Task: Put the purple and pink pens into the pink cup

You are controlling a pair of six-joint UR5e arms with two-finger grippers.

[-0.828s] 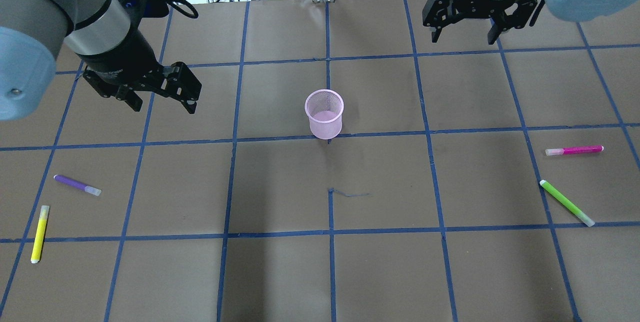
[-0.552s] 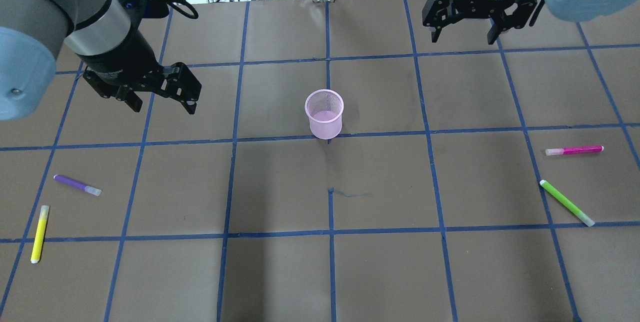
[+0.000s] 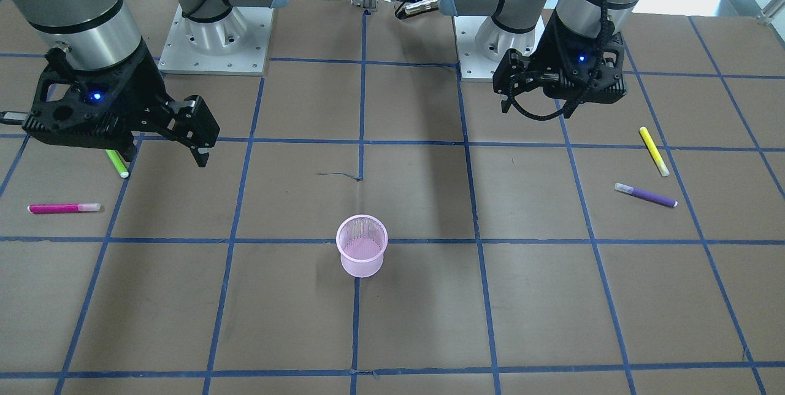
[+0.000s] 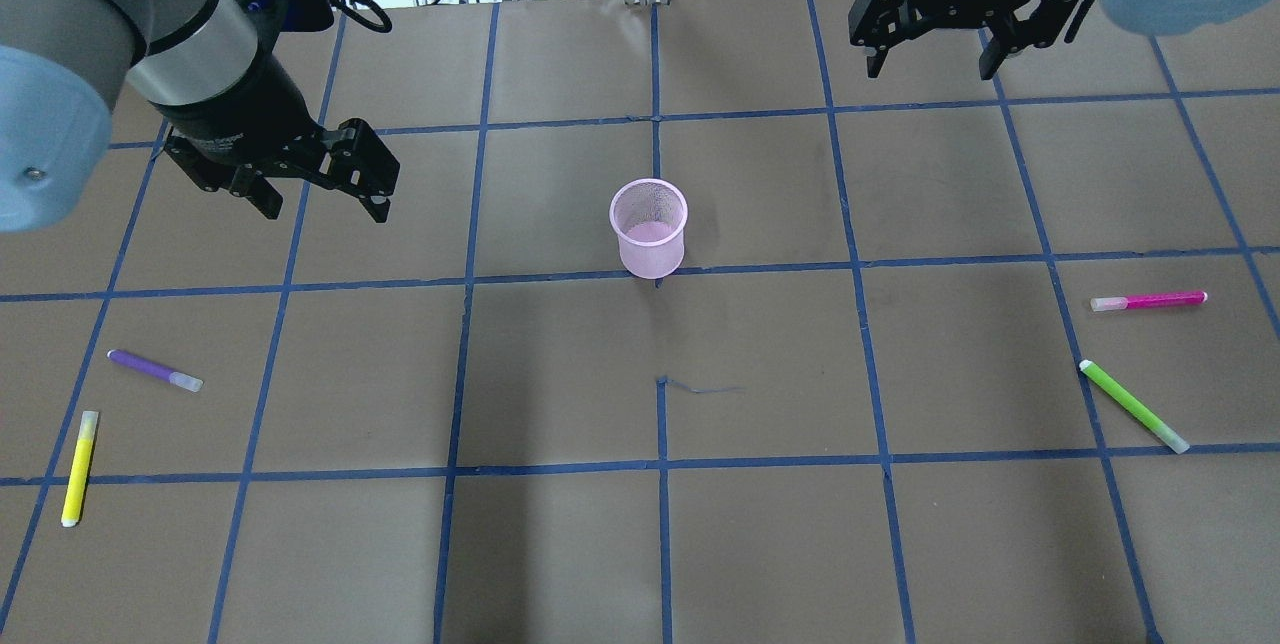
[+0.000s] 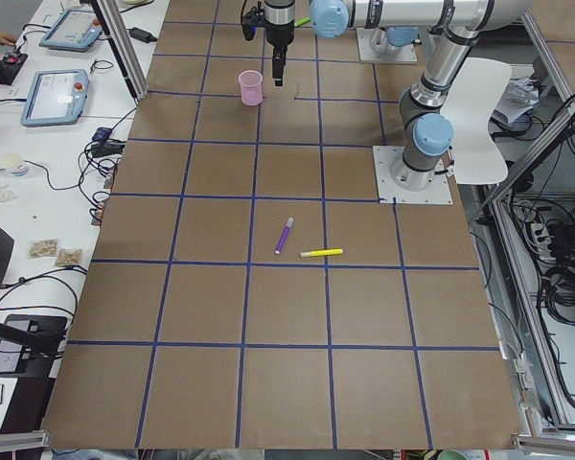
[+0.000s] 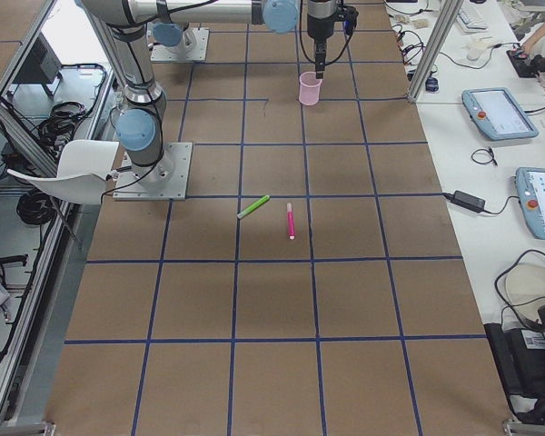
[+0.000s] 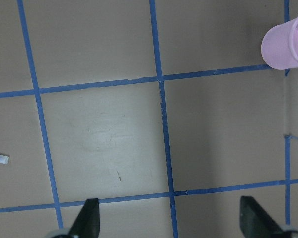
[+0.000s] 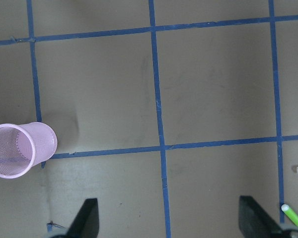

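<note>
Pink mesh cup (image 4: 648,224) stands in the middle, with no pens in it yet.
Left gripper (image 4: 325,209), fingers wide apart and empty, is nearer the thin purple pen (image 4: 155,370), which lies slanted, ahead and to its left; right gripper (image 4: 930,69), also spread open, is nearer the pink pen (image 4: 1148,301), lying sideways.

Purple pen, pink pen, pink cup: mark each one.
purple pen (image 4: 155,369), overhead view, mid barrel
pink pen (image 4: 1148,301), overhead view, mid barrel
pink cup (image 4: 650,252), overhead view, outer wall
</note>
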